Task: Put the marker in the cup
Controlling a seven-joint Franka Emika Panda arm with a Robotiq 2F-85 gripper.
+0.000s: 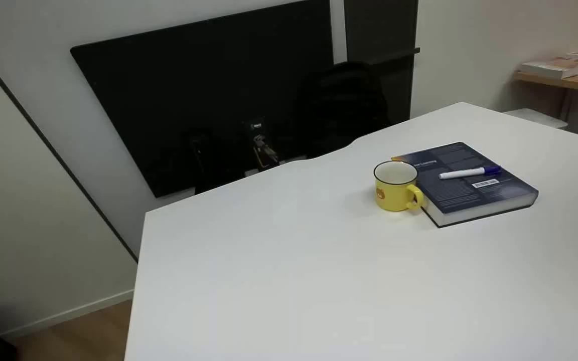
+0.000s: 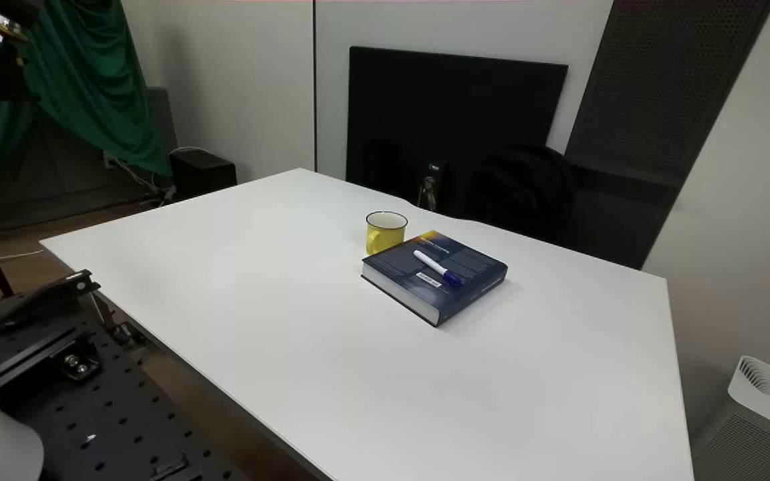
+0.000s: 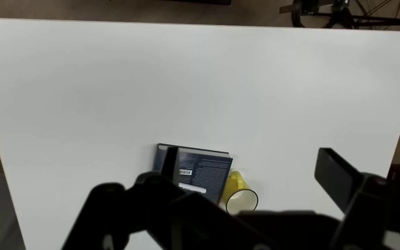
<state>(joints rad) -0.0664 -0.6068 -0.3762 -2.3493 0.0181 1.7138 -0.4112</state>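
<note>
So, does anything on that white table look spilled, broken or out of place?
Nothing stands out: no spill or damage shows. The round yellow mug stands upright beside the thick dark-blue book, and the slim blue-ended white marker lies on that book.

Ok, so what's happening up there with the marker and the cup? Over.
Pincer open, nothing gripped. Marker lying on the book, cup upright beside the book. Nothing seen covering the marker in either exterior view.
</note>
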